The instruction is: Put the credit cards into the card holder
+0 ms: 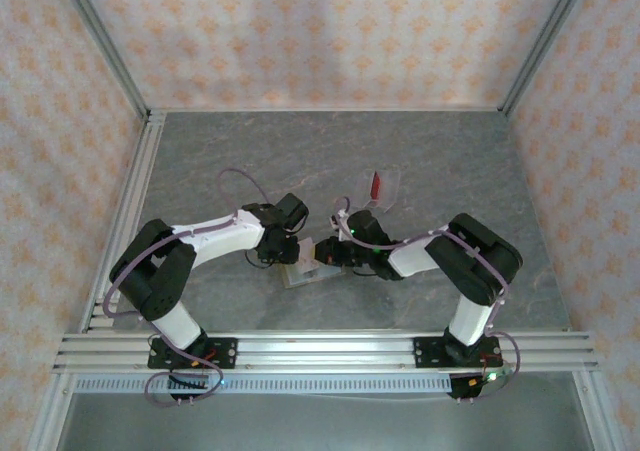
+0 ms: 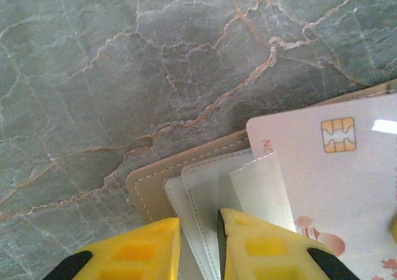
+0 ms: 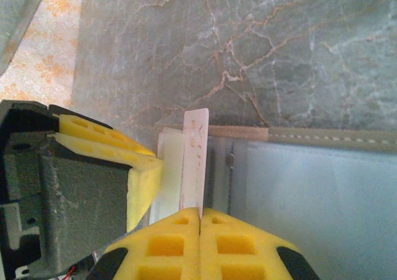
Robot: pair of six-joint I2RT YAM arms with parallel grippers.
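The card holder (image 2: 144, 190) lies open on the table, with a tan stitched cover and grey pocket layers inside. My left gripper (image 2: 198, 221) is partly open over those grey pocket layers at the wallet's corner. A credit card (image 2: 347, 174) with a pale face, a gold chip and pink print lies slanted over the pockets. It shows edge-on as a thin white strip (image 3: 194, 159), and my right gripper (image 3: 200, 210) is shut on it. In the top view both grippers, left (image 1: 288, 255) and right (image 1: 324, 252), meet over the card holder (image 1: 300, 277). Another credit card (image 1: 374, 185), dark red, stands behind them.
The dark red card stands in a clear plastic slotted stand (image 1: 388, 186) at the back, right of centre. A left finger (image 3: 138, 171) sits just beside the held card. Aluminium rails (image 1: 330, 349) run along the near edge, and patterned walls enclose the grey marbled table (image 1: 200, 161).
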